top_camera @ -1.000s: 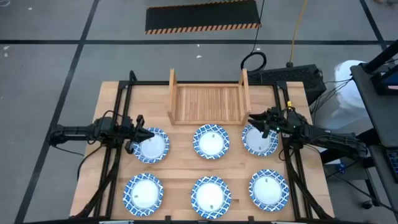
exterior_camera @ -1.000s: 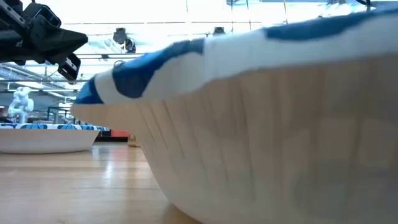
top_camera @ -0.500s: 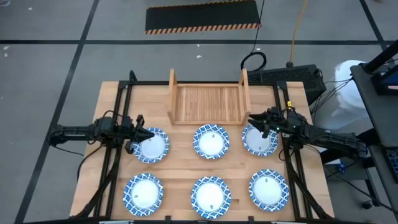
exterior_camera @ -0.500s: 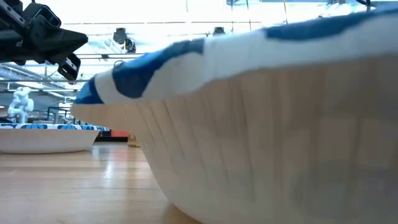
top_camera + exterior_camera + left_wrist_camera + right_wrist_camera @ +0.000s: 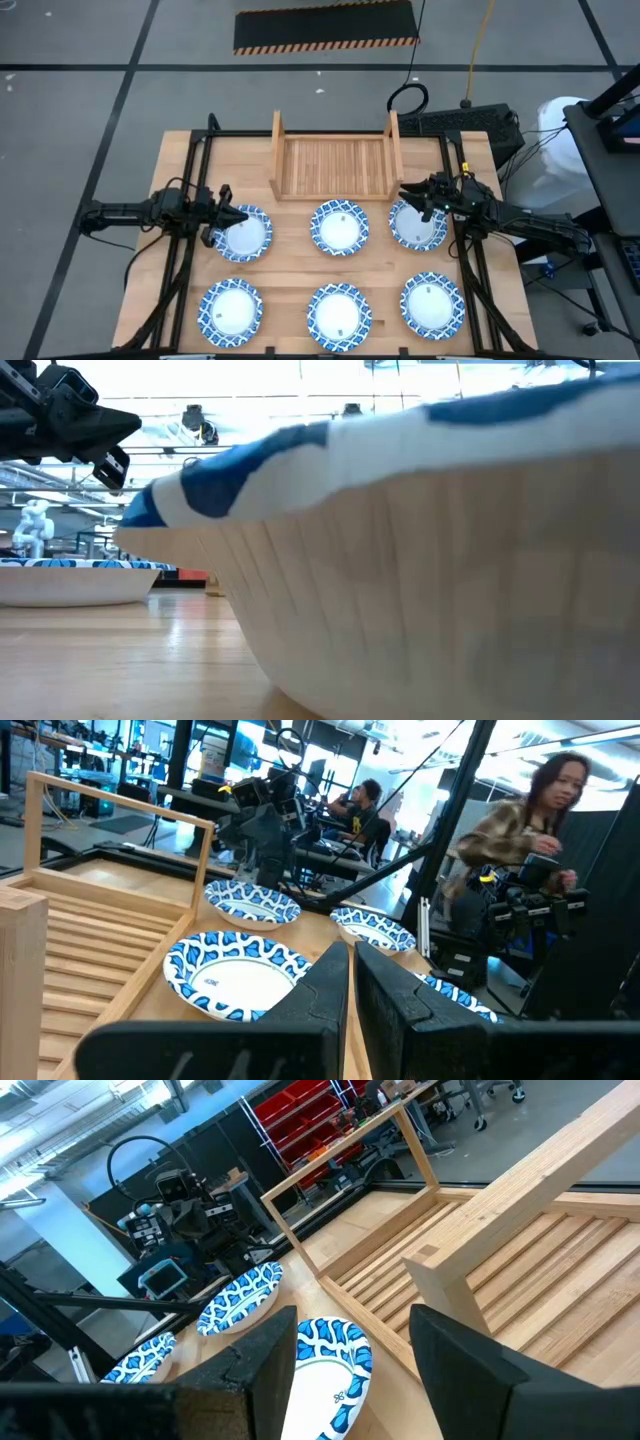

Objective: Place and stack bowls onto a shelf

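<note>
Six blue-rimmed white bowls rest on their bases on the table in two rows of three. The far row is the left bowl (image 5: 243,234), the middle bowl (image 5: 339,227) and the right bowl (image 5: 417,222). The empty slatted shelf (image 5: 334,165) stands behind the far middle bowl. My left gripper (image 5: 238,217) hovers shut over the far left bowl's left rim, raised clear of it in the low view (image 5: 118,448). My right gripper (image 5: 405,192) is open (image 5: 350,1350) above the far right bowl's far-left rim, beside the shelf's right board (image 5: 480,1250).
The near row of bowls (image 5: 231,307) (image 5: 338,313) (image 5: 432,304) lies along the table's near edge; the near middle bowl (image 5: 420,560) fills the low view. Black frame rails (image 5: 185,250) (image 5: 470,270) run along both table sides. A person (image 5: 530,830) stands beyond the table.
</note>
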